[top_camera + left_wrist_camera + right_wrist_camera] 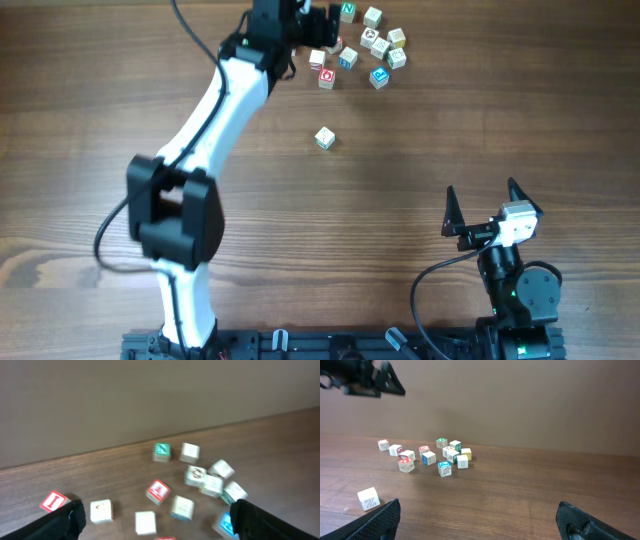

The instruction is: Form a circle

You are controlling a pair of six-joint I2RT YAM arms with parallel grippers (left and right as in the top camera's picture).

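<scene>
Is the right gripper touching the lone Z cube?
Apart. The overhead view shows the right gripper well clear of the lone Z cube, with bare table between them.

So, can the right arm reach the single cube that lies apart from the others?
Probably yes: the right gripper is open, and only bare table lies between it and the single cube.

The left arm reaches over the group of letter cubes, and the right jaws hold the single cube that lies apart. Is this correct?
No. The right gripper holds nothing; its jaws are open, far from the single cube. The overhead view shows it. The left arm does reach over the group.
</scene>
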